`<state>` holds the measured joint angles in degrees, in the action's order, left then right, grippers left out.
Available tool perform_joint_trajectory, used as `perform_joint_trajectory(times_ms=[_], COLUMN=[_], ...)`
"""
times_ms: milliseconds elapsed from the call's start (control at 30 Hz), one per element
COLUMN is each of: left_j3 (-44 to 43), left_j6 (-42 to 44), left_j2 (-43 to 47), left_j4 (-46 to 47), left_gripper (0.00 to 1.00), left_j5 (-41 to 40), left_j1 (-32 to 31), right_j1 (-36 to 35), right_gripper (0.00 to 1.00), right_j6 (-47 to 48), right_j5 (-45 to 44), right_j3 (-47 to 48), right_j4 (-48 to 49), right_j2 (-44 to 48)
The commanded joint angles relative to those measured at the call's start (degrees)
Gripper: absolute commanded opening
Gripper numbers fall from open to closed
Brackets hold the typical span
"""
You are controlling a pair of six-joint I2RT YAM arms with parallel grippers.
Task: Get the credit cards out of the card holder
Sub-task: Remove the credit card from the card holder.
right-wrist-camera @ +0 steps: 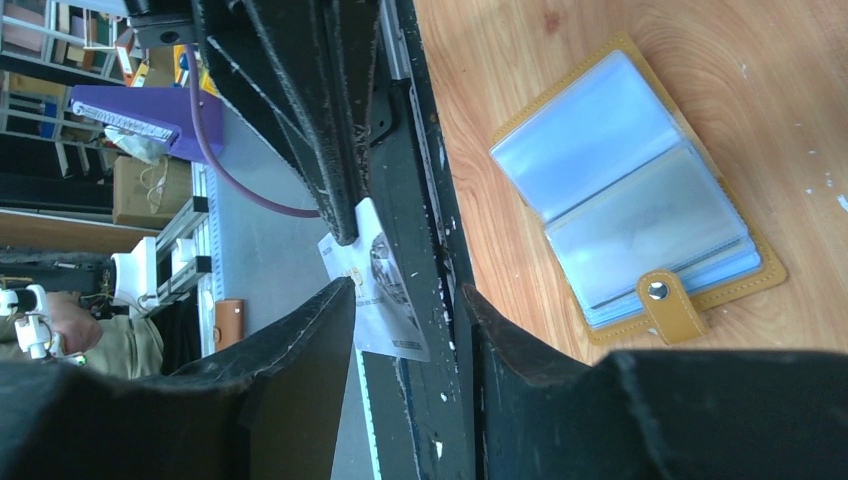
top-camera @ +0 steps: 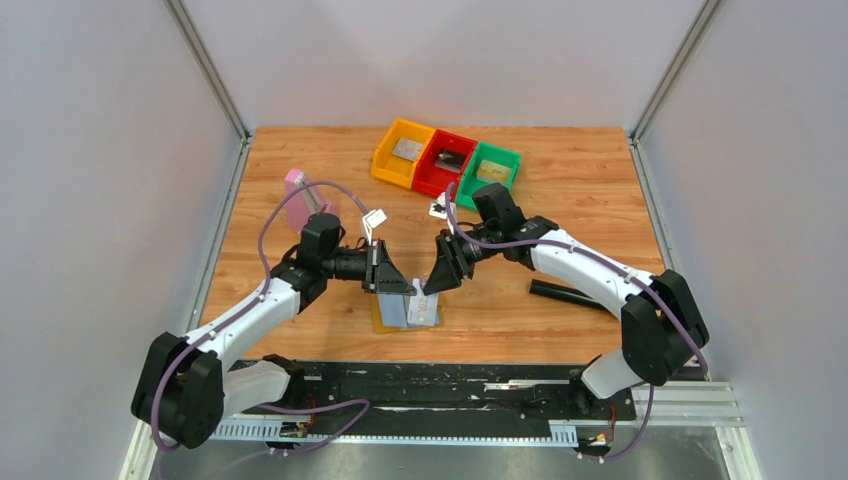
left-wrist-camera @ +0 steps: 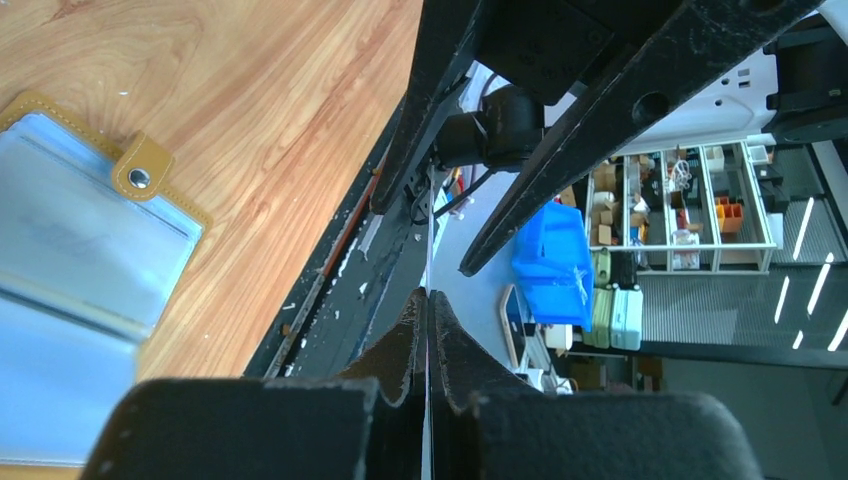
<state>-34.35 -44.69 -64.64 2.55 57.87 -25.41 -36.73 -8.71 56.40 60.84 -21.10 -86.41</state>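
Judging the credit card (right-wrist-camera: 380, 290) first: thin, stiff and very light, with slick faces. A loose pinch would probably let it slide, and a corner hold would let it twist. The best hold looks to be flat on both faces, well in from the edge, on the part that stands free of the other fingers.

Grip check, left gripper (left-wrist-camera: 427, 300): pressed together on the card, which shows edge-on as a bright line between the pads. The card is held in the air between the two arms, off the surface (top-camera: 560, 200).

Grip check, right gripper (right-wrist-camera: 405, 300): spread partway, one finger on either side of the same card. The card's face lies close against one finger (touching or just clear, cannot tell). By its wrist view it is not clamped.

Outward: the card holder (right-wrist-camera: 640, 190) lies open and flat on the surface, just below and to the near side of both grippers. Its light blue sleeves face up and the tan snap tab sits on one edge. Glare hides whether any sleeve is loaded.

Far edge: three bins (top-camera: 445, 160), orange, red and green, each with a small flat piece inside.
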Motion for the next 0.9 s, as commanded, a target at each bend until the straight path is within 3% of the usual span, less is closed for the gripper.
perform_joint_trajectory(times_ms=[0,100,233,300,367,400,533,633,867], left_j3=[-0.33,-0.37,-0.34,-0.57,-1.27,-2.04,-3.34,-1.83,0.86], left_j6=[-0.44,-0.45,-0.22,-0.15,-0.4,-0.36,-1.63,-4.95,-10.66], left_j2=[-0.34,-0.18,-0.26,-0.41,-0.59,-0.54,1.77,3.29,2.26], left_j4=[2.9,3.02,2.51,1.57,0.62,0.13,-1.24,2.03,12.75], left_gripper=[0.0,0.0,0.0,0.06,0.2,0.29,0.46,0.53,0.61], left_j5=[1.95,2.04,1.69,0.6,-0.55,-1.26,-5.93,-7.4,-7.68], left_j1=[-0.17,-0.17,-0.17,-0.17,-0.12,0.02,1.91,4.34,6.33], right_j1=[-0.36,-0.36,-0.36,-0.36,-0.28,-0.16,1.05,2.55,2.49], right_gripper=[0.41,0.35,0.16,0.07,0.0,0.0,0.0,0.0,0.0], right_j6=[-0.69,-1.3,-2.36,-3.81,-6.42,-8.34,-18.79,-28.66,-48.36], right_j5=[3.86,3.63,3.08,1.61,-0.71,-2.06,-12.17,-18.5,-32.87], right_j3=[1.94,1.92,1.7,1.67,1.08,0.45,-1.56,-3.81,-12.91], right_j4=[3.9,4.47,5.31,5.85,7.3,8.56,11.95,16.49,32.46], right_j2=[0.3,0.25,0.3,0.46,1.09,1.51,3.39,5.1,12.26])
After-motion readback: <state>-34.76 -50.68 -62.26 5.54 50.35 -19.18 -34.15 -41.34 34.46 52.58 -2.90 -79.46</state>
